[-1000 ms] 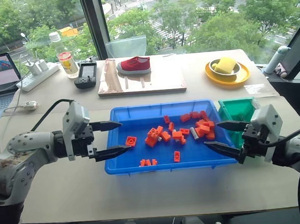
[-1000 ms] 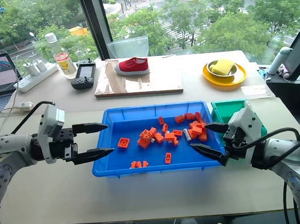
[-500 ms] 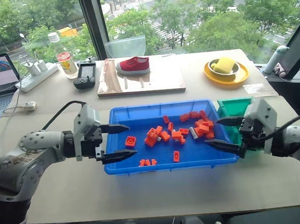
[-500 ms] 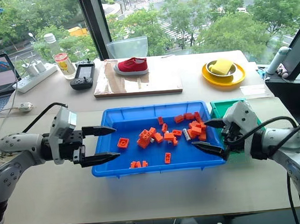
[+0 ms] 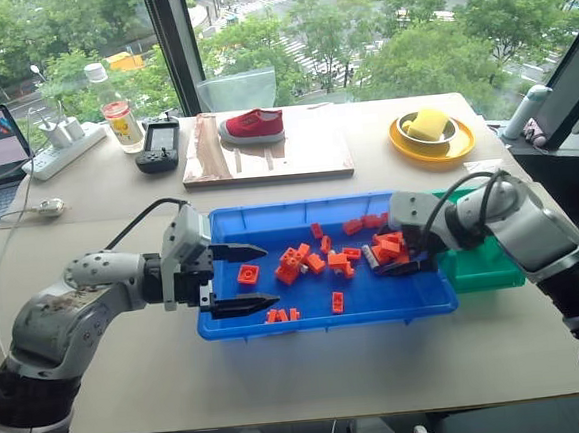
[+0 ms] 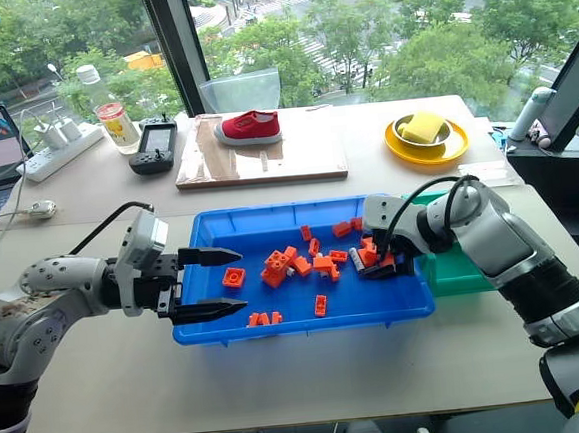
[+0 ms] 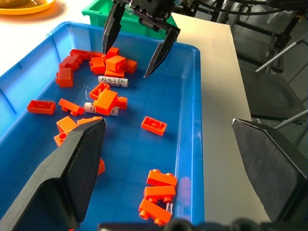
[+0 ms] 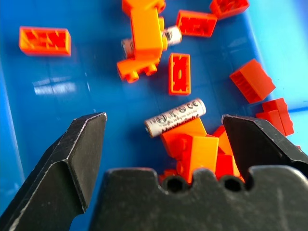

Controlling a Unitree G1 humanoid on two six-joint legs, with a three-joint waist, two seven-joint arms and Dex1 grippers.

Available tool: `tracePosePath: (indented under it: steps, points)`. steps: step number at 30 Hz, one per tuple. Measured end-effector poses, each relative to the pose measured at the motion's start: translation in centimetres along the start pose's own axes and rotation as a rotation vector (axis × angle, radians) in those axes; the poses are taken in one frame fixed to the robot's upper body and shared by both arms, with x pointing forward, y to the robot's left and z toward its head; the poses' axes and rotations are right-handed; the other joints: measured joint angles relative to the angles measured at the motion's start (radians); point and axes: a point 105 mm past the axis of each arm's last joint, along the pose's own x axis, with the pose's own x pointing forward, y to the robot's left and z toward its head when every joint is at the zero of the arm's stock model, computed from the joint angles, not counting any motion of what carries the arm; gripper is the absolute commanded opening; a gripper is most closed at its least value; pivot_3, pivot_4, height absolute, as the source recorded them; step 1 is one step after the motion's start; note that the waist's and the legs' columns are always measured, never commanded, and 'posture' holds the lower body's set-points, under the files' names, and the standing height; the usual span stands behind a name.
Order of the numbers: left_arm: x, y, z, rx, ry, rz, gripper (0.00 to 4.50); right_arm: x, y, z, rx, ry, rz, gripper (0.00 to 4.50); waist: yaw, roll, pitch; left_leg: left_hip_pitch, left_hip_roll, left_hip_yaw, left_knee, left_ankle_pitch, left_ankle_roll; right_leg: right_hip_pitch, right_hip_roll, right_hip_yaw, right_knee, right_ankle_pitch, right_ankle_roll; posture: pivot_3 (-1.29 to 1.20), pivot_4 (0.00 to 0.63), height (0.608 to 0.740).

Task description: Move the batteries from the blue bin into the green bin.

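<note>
Blue bin [image 5: 278,323] holding orange bricks [image 5: 295,264] and batteries [image 8: 175,117], green bin [image 5: 484,266] beside it, right gripper [image 7: 139,45] spread above a battery, left gripper [image 5: 242,277] spread empty

Bright daylight comes through the window [image 5: 285,36] behind the table [image 5: 281,368], giving soft, faint shadows. The blue bin [image 8: 29,125] shows pale glare patches, and the right gripper's fingers [image 8: 72,159] look blurred up close.

Head pair high; wrist cameras close over blue bin [image 7: 192,96]

Second battery [image 8: 171,36] half buried under orange brick [image 8: 146,30]; green bin [image 5: 486,261] interior blocked by right arm.
</note>
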Motion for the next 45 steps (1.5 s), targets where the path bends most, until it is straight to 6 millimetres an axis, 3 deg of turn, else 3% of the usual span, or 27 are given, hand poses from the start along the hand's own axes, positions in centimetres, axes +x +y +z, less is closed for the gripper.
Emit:
tracePosePath:
  steps: [8,21,40,43,45]
  points:
    - [-0.1,-0.2,0.4,-0.013,-0.020,0.021,4.50,2.5,-0.1,0.0,-0.045,0.015,0.099,4.49,-0.002,0.000,0.000,0.000,0.000,0.000,0.000,0.002,-0.004,0.000,0.000,0.000,0.001,0.000,0.000,0.00,0.150,0.740]
    - [0.1,-0.5,1.0,-0.039,-0.052,0.023,4.50,3.9,-1.8,-0.4,-0.096,0.067,0.114,4.49,-0.025,0.000,0.000,0.001,0.000,-0.001,0.000,0.004,-0.007,0.000,0.000,0.000,0.003,0.000,0.000,0.00,0.150,0.740]
    - [0.0,-0.9,1.3,-0.043,-0.067,0.044,4.50,5.0,-2.9,1.0,-0.137,0.059,0.088,4.49,-0.037,0.000,0.000,0.005,0.000,-0.001,0.000,0.004,-0.008,0.002,0.000,0.000,0.006,0.000,0.000,0.00,0.150,0.740]
    - [0.0,-0.9,1.3,-0.046,-0.068,0.045,4.50,5.0,-2.9,0.9,-0.132,0.056,0.089,3.85,-0.039,-0.001,0.000,0.005,0.000,-0.001,0.000,0.004,-0.008,0.002,0.000,0.000,0.006,0.000,0.000,0.00,0.150,0.740]
    - [0.0,-0.9,1.3,-0.047,-0.069,0.046,4.50,5.1,-2.9,1.0,-0.135,0.057,0.091,3.11,-0.041,-0.001,0.000,0.005,0.000,-0.001,0.000,0.004,-0.008,0.002,0.000,0.000,0.006,0.000,0.000,0.00,0.150,0.740]
